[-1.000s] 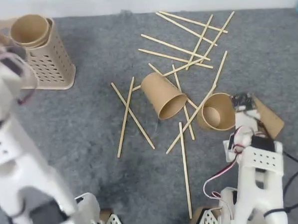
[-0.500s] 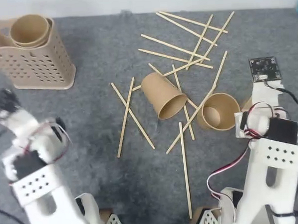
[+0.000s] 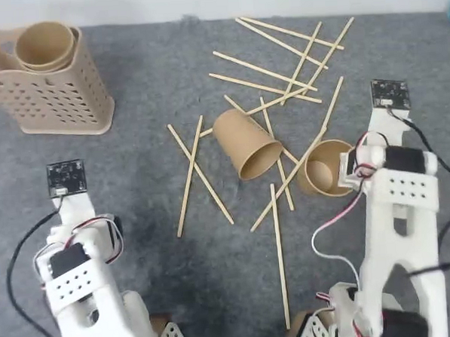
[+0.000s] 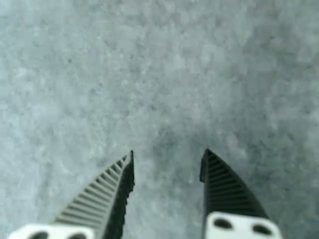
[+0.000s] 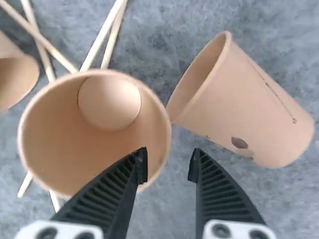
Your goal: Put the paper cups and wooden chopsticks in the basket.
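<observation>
Both arms repositioned. Left gripper (image 4: 168,153) is off the basket (image 3: 63,101), spread and empty over bare carpet (image 4: 159,74). Nested cups (image 3: 45,43) sit in the basket. Chopsticks (image 3: 189,174) lie scattered mid-table. Right gripper (image 5: 169,151), spread, straddles the upright paper cup (image 5: 94,134) rim, likely lining up a wall pinch.

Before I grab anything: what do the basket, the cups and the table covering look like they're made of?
Basket: probably moulded plastic, matte beige, with regular rows of holes. Cups: paper, matte brown, thin walls, a faint side seam. Table covering: grey felt or short carpet, going by its fuzzy, mottled texture.
</observation>
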`<state>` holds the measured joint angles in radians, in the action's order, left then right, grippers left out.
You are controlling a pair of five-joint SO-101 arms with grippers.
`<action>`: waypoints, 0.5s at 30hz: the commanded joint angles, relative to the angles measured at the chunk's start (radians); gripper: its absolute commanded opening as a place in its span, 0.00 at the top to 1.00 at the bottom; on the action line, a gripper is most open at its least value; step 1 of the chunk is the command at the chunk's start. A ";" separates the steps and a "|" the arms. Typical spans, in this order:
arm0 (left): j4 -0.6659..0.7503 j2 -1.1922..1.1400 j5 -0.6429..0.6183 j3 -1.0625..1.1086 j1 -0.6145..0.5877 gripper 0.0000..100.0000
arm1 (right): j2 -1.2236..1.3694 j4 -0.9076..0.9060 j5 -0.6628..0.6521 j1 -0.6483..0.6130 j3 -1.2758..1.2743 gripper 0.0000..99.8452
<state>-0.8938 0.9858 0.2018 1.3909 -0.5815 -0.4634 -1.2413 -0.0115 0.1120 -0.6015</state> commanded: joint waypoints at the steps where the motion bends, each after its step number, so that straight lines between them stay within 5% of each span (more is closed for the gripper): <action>1: 0.028 0.026 0.012 0.004 -0.006 0.80 | 0.051 0.067 0.035 -0.013 0.060 0.84; 5: 0.018 0.026 0.012 0.004 -0.006 0.80 | 0.119 0.107 0.035 -0.019 0.061 0.85; 10: 0.018 0.026 0.012 0.004 -0.006 0.80 | 0.137 0.159 0.028 -0.019 0.061 1.00; 15: 0.017 0.026 0.012 0.004 -0.006 0.80 | 0.131 0.113 0.029 -0.019 0.123 0.99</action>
<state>-0.8876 0.9904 0.2033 1.3986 -0.5831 -0.3207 -1.1017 0.0130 0.0982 -0.5815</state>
